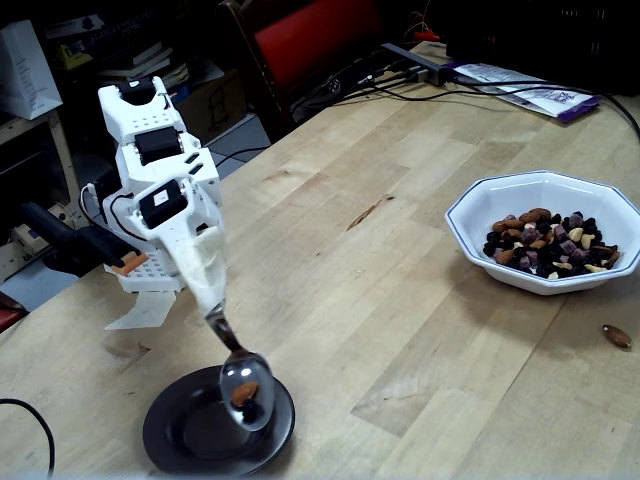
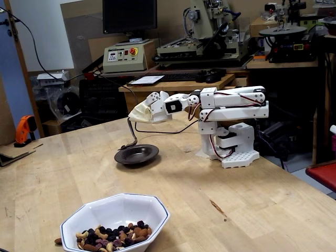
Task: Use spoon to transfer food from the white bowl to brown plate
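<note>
Workshop clutter fills the background in both fixed views: a monitor, a control box with a red button and a small milling machine across the top of one, a red chair back and loose cables at the top of the other. Below that spreads the pale wooden tabletop, flat and scuffed, with plenty of bare room between the dishes. At the left of one fixed view stands the white arm, reaching down toward lower centre. The white bowl sits at the right of that view, well apart from the arm; it looks like heavy, chippable ceramic and holds the food, a loose heap of almonds, cashews and dark fruit bits that should roll easily off a tilted surface. One stray almond lies on the wood near the bowl. The brown plate sits at lower left, glossy and shallow. Over it hangs the spoon, stiff, slick metal, carrying an almond; the thin handle is the place to grip it. The gripper is closed on that handle through what looks like a white wrap.
</note>
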Robot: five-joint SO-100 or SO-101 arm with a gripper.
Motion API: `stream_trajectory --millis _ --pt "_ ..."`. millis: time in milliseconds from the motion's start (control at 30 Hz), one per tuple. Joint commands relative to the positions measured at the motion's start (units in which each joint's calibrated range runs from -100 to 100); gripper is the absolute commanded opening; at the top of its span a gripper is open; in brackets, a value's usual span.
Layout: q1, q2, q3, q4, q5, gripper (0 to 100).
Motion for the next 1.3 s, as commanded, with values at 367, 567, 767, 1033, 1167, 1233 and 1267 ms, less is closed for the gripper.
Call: stream_trajectory --millis 367,567,767,1033,1167,1233,1267 --pt "4.47 -0.37 -0.23 0.06 -0.20 4" --pt "4.32 0.40 -0.23 0.62 -0.24 4" --pt "4.32 -0.28 -0.23 3.70 -0.24 4" --pt "4.32 -0.37 -0.23 7.41 -3.47 4" --pt "4.32 -0.37 -0.23 8.13 -4.44 4" --pt "4.32 -0.37 -0.23 8.13 -4.64 4" --pt "4.32 -0.37 -0.23 8.13 -4.84 4"
